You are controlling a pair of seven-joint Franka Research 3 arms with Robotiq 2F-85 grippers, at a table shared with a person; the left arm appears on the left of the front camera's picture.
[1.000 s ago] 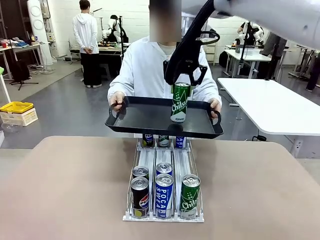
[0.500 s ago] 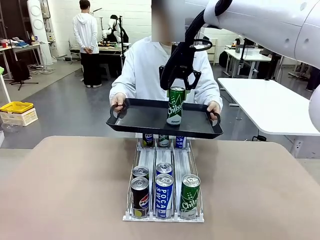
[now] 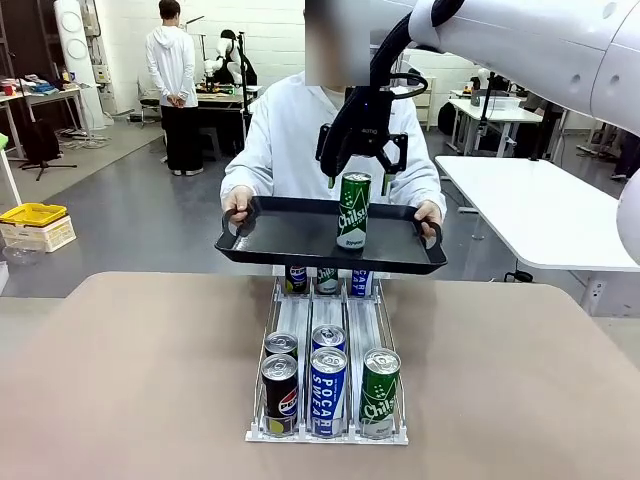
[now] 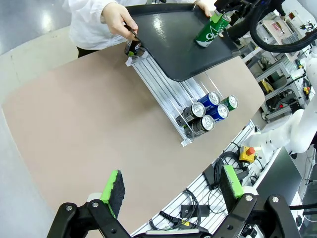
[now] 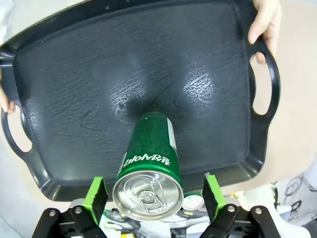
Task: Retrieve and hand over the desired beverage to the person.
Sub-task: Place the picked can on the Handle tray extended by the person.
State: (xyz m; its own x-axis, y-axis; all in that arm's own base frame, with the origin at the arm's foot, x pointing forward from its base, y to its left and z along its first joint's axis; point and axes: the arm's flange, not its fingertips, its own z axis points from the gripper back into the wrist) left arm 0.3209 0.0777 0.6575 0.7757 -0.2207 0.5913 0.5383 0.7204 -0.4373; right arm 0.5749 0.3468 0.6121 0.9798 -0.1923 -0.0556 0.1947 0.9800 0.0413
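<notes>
A green Chilsung can (image 3: 353,210) stands upright on the black tray (image 3: 290,232) that the person (image 3: 290,130) in a white jacket holds by both handles at the far side. My right gripper (image 3: 358,182) hangs open just above the can's top, its fingers apart on either side and clear of it. From the right wrist, the can (image 5: 151,163) rises between the green pads (image 5: 96,194) without touching them, with the tray (image 5: 99,64) below. My left gripper (image 4: 172,184) is open and holds nothing, high over the table's near side.
A white wire rack (image 3: 328,395) on the tan table holds Pepsi, Pocari Sweat and Chilsung cans in three lanes, partly under the tray's near edge. The person's hands (image 5: 265,20) grip the tray handles. A white table stands at the right.
My right gripper has let go of the green can and lifted slightly; the can now stands alone on the tray. The left arm has not moved.
</notes>
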